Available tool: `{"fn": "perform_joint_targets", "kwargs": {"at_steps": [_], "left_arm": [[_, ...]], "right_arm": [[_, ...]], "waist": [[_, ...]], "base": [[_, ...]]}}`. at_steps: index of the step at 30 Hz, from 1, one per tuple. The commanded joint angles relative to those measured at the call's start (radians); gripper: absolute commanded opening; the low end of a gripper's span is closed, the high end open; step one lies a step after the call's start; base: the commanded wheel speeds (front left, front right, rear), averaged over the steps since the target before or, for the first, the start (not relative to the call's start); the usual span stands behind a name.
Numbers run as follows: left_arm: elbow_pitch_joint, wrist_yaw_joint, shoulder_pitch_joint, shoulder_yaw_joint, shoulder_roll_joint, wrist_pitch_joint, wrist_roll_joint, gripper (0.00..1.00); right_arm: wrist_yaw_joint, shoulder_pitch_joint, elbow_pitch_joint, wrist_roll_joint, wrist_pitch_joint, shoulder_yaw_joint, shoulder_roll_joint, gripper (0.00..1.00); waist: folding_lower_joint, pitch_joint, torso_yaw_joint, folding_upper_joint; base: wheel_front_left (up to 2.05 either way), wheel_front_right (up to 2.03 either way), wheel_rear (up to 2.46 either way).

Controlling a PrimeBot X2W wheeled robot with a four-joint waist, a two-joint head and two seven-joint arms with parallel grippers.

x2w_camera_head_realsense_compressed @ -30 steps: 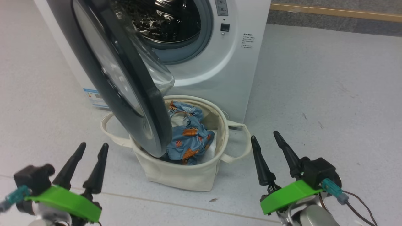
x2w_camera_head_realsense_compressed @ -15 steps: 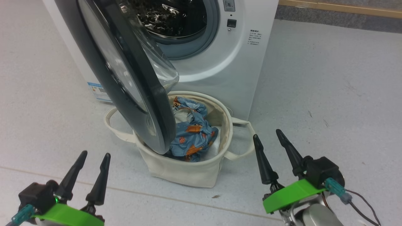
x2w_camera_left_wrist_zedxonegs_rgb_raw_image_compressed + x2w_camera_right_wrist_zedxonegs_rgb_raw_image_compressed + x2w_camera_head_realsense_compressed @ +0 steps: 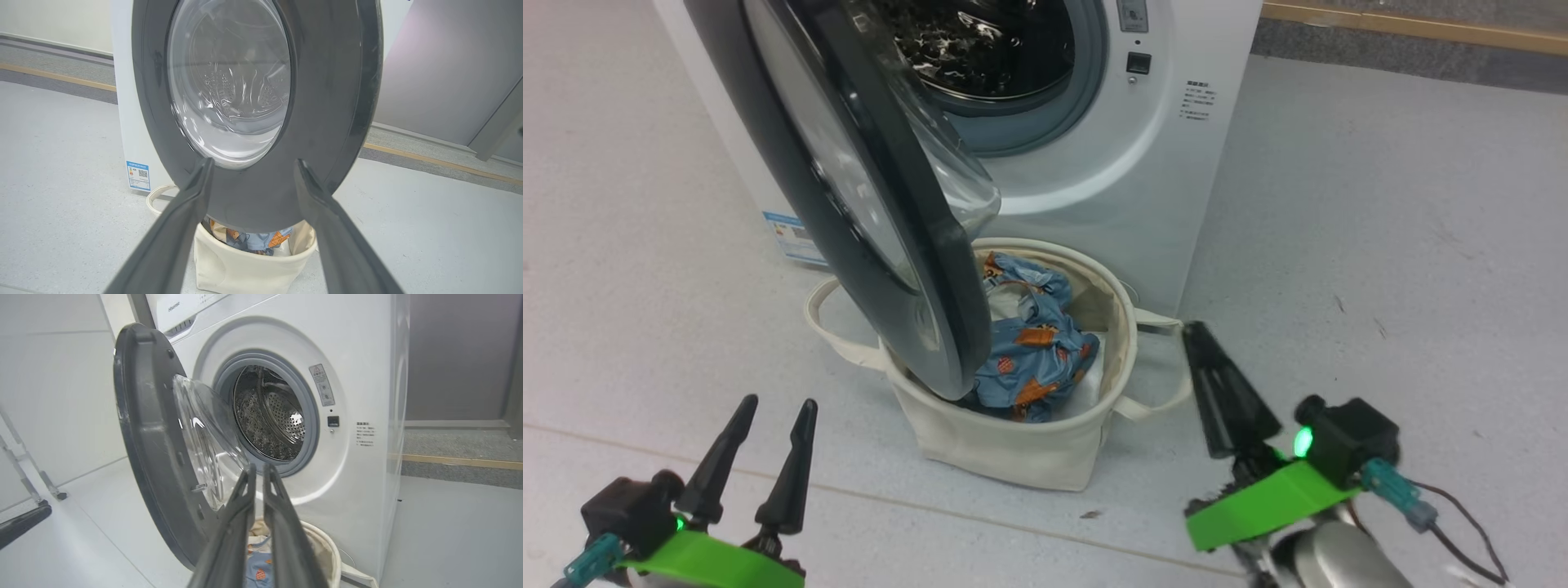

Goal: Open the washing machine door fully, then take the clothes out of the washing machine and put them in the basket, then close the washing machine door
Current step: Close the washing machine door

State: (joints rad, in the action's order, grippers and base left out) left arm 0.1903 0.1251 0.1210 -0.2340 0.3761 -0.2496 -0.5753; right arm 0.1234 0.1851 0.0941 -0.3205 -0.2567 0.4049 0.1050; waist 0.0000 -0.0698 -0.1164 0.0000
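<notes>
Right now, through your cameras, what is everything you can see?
floor: one, pale grey, all around
washing machine: one, white, straight ahead
basket: one, cream, on the floor before the washing machine
washing machine door: one, black rim and clear glass, open over the basket
clothes: one bundle, light blue with orange prints, inside the basket
sticker: one, blue, low on the washing machine's corner
left gripper: one, dark fingers apart, lower left, empty
right gripper: one, dark fingers nearly together, lower right, empty
</notes>
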Motion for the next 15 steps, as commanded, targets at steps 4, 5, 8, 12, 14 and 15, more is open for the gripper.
{"fn": "perform_joint_targets", "kwargs": {"at_steps": [4,5,8,12,14,15], "left_arm": [[-0.024,0.005,0.019,0.051,0.007,-0.012,-0.003,1.00],[-0.023,0.006,0.020,0.049,0.003,-0.012,-0.003,1.00],[-0.017,0.006,0.020,0.043,-0.008,-0.012,-0.005,1.00],[-0.005,0.006,0.015,0.034,-0.017,-0.012,-0.013,1.00],[0.001,0.006,0.015,0.026,-0.021,-0.012,-0.015,1.00],[0.003,0.006,0.017,0.022,-0.023,-0.012,-0.017,1.00]], "right_arm": [[0.007,0.083,-0.070,-0.023,-0.005,0.162,0.005,0.00],[0.007,0.097,-0.059,-0.029,-0.005,0.196,0.006,0.00],[0.007,0.152,0.004,-0.051,-0.005,0.283,0.000,0.00],[0.007,0.243,0.097,-0.072,-0.005,0.349,-0.034,0.00],[0.007,0.277,0.132,-0.089,-0.005,0.357,-0.046,0.00],[0.007,0.292,0.156,-0.095,-0.005,0.363,-0.050,0.00]], "waist": [[0.0000,0.012,-0.030,0.0000],[0.0000,0.015,-0.039,0.0000],[0.0000,0.025,-0.070,0.0000],[0.0000,0.031,-0.109,0.0000],[0.0000,0.032,-0.130,0.0000],[0.0000,0.032,-0.142,0.0000]], "base": [[0.00,0.00,0.00],[0.00,0.00,0.00],[0.00,0.00,0.00],[0.00,0.00,0.00],[0.00,0.00,0.00],[0.00,0.00,0.00]]}}
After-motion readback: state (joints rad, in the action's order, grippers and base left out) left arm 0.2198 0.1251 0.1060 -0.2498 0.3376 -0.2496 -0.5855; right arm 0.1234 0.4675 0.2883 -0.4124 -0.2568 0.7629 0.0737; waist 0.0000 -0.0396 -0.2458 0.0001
